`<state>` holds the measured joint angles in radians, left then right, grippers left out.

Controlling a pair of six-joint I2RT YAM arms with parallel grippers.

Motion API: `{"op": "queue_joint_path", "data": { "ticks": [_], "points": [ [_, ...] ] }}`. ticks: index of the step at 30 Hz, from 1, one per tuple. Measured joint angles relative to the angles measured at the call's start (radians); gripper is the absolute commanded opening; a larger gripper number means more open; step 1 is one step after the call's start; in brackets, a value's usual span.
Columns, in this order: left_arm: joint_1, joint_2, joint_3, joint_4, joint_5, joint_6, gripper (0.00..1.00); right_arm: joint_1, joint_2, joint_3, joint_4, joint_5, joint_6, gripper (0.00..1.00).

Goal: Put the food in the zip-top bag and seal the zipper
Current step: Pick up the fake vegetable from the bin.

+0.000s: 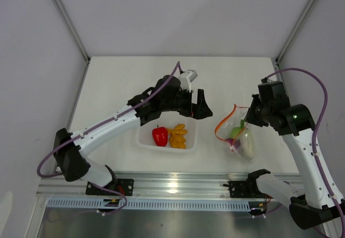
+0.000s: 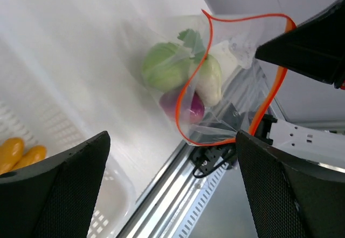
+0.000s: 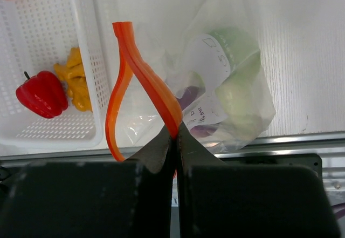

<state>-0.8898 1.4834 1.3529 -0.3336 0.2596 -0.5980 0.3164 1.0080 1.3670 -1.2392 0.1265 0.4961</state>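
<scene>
Zip-top bag (image 3: 232, 103) hangs from your right gripper (image 3: 175, 141), jaws pinched tight on the zipper (image 3: 153, 89). Your left gripper (image 2: 171, 141) gapes wide, holding nothing, beside the tray (image 2: 116, 195).

Both arms are built of white tubular links joined by rounded black joint housings. The left arm (image 1: 108, 127) carries a small white camera block (image 1: 188, 77) at its wrist. The right arm (image 1: 310, 160) has a bulky black housing near its end. A purple cable (image 1: 319, 95) loops along each arm. The jaws are matte black, the left pair finely dimpled. The base brackets (image 1: 116, 187) are black.
</scene>
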Motion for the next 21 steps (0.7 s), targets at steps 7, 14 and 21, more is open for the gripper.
{"op": "queue_joint_path", "data": {
  "ticks": [7,14,21],
  "points": [
    [0.046,-0.093,-0.05,-0.102,-0.174,-0.004,1.0,0.0,0.003,-0.012,0.003,-0.011,0.0,0.0],
    [0.13,0.039,-0.049,-0.246,-0.214,-0.033,0.99,0.0,0.003,-0.012,0.011,-0.026,0.0,0.0],
    [0.14,0.302,0.069,-0.404,-0.249,-0.063,0.99,0.0,0.003,-0.012,0.011,-0.032,0.0,0.0]
  ]
}}
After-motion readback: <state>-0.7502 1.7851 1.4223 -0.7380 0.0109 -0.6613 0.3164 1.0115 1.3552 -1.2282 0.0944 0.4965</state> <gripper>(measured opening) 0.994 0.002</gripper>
